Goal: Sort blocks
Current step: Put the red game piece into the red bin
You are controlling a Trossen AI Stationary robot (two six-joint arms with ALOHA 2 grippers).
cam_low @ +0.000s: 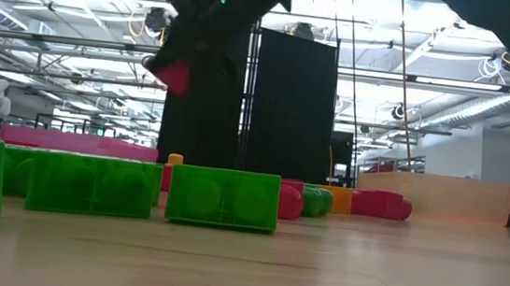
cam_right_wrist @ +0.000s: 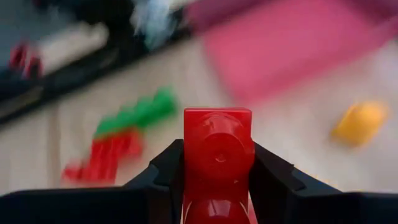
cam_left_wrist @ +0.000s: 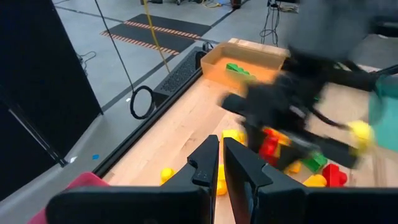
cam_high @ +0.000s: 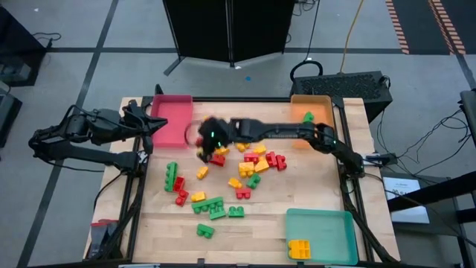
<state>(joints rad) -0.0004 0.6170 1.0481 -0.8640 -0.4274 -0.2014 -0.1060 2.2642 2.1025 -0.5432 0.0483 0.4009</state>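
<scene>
arms: two, dark, slim jointed links
right arm (cam_high: 282,132): green light near the wrist
left gripper (cam_left_wrist: 221,163): two black, angular, tapering fingers
right gripper (cam_right_wrist: 217,163): black, faceted fingers

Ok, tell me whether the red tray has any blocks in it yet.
Empty. In the high view the red tray shows only bare pink floor, with the right tool beside it, shut on a red block.

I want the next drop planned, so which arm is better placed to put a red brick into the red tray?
Right: the right gripper already clamps a small red studded plastic brick beside the red rectangular tray. The left gripper is shut and empty.
</scene>
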